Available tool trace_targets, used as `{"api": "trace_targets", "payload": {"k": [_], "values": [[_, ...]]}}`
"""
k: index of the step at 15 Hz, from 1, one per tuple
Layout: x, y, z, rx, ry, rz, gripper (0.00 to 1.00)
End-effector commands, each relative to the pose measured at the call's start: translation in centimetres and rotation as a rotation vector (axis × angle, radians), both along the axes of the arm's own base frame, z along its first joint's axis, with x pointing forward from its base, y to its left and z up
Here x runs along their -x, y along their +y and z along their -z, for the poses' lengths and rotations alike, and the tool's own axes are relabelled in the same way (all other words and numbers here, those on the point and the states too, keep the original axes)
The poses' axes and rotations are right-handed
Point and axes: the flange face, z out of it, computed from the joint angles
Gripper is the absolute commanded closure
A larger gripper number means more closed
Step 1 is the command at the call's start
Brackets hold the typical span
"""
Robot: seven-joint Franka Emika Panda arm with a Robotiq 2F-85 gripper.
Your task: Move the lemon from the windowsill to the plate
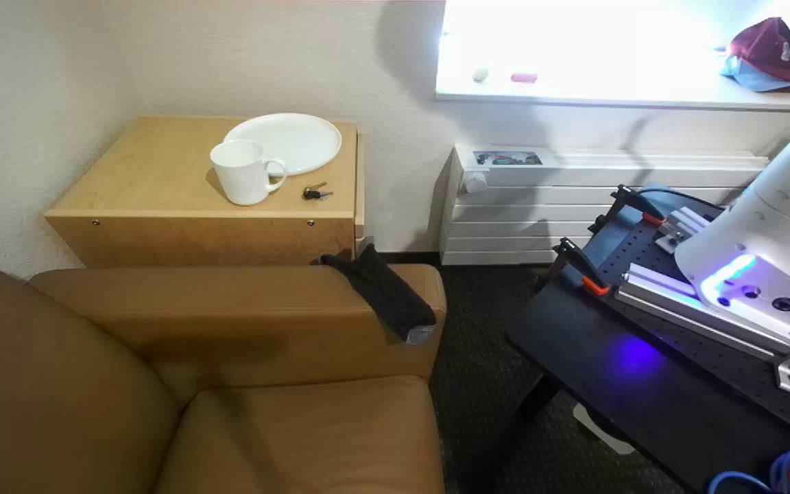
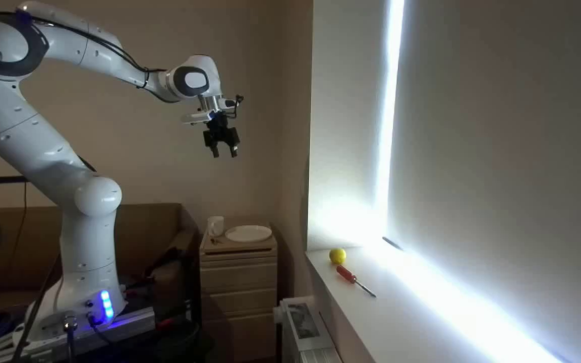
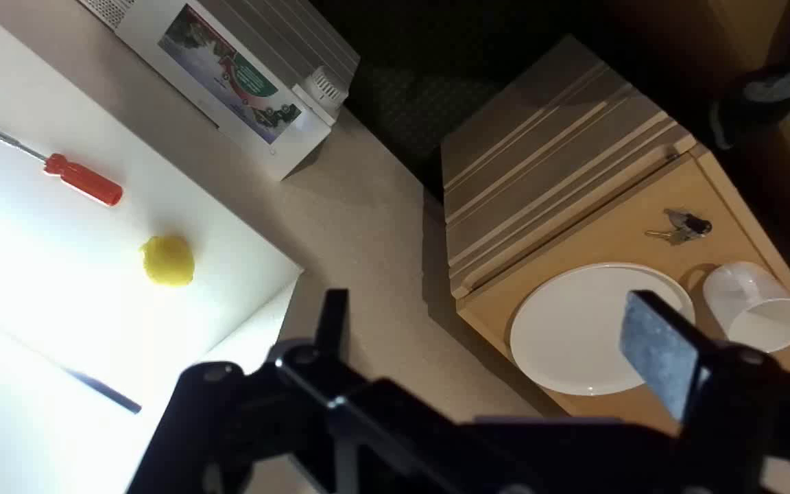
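Your end effector [image 2: 224,153] hangs high, tips pointing down, fingers [image 3: 659,360] spread wide. The lemon [image 2: 337,256] is on the windowsill [image 2: 386,322], lower than the end effector and well apart from it; in the wrist view it shows out past the finger on the picture's left. Red-handled screwdriver [image 3: 83,180] lies near the lemon on the same sill, handle end toward the fruit, tip away. In an exterior view, glare bleaches that sill; far along it a maroon cap [image 1: 769,48] sits on a light-blue item [image 1: 755,77]. The plate [image 2: 248,233] is on the wooden tabletop [image 1: 162,158], also well below your end effector; in the wrist view the finger on the picture's right covers part of it. White mug [image 1: 241,175] stands upright just beside the plate; wrist view puts it farther out past that same finger, narrow gap between mug and plate. Keys [image 1: 316,193] lie near both, flat on the same tabletop. Radiator [image 1: 511,230] is under the sill, so lower again from your end effector. Brown sofa [image 1: 313,425] is next to the tabletop, also beneath end-effector height, with a dark item [image 1: 391,295] across its armrest [image 1: 230,295]. Your arm [image 2: 99,55] slopes down to the end effector from above; status lights [image 2: 107,304] at its base [image 2: 78,292] glow blue.
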Motion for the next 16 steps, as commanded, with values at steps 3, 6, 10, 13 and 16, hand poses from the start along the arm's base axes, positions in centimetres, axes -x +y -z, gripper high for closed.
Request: {"api": "trace_targets", "payload": {"k": [3, 6, 10, 13, 16], "values": [[0.0, 0.0, -0.1, 0.0, 0.001, 0.0, 0.0], [0.0, 0.0, -0.1, 0.0, 0.001, 0.0, 0.0], [0.0, 0.0, -0.1, 0.0, 0.001, 0.0, 0.0], [0.0, 0.0, -0.1, 0.0, 0.001, 0.0, 0.0], [-1.8, -4.4, -0.8, 0.022, -0.027, 0.057, 0.0]]}}
